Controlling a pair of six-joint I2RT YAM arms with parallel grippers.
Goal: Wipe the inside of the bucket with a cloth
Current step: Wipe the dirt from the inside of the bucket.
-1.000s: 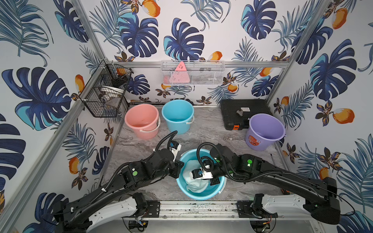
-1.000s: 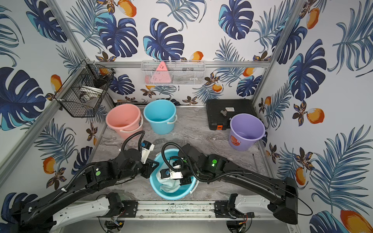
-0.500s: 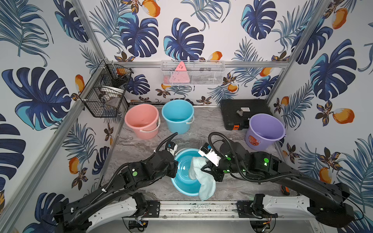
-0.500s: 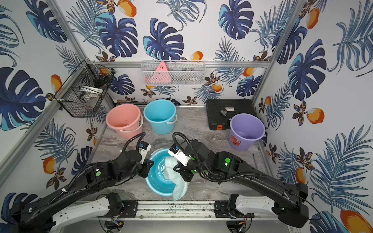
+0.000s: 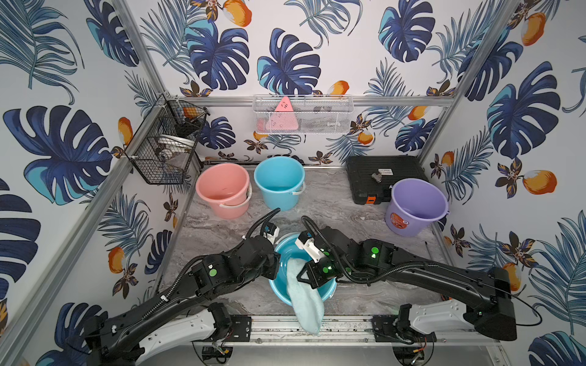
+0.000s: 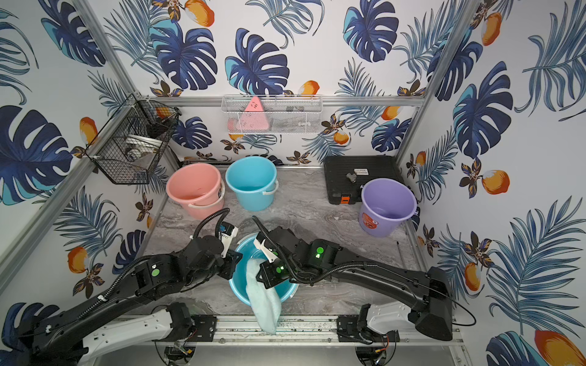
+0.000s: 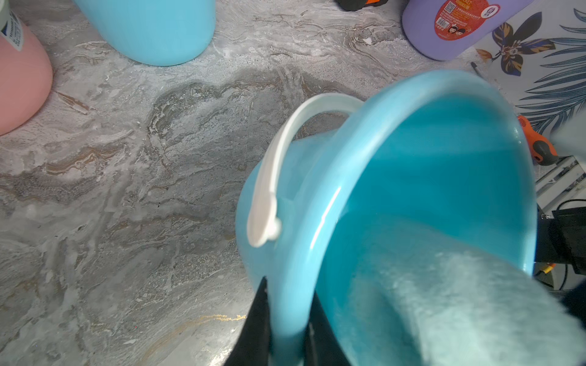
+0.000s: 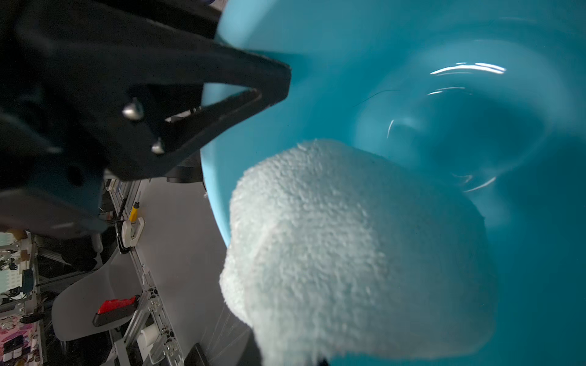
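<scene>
Nothing reads clearly.

The fluffy pale cloth fills the foreground, lying across the rim of the blue bucket and partly inside it. Past it the glossy wall and round bottom show, with bright glints. A black finger of the left gripper overlaps the rim. Outside are a grey surface, a metal rail and a red-and-black thing.
</scene>
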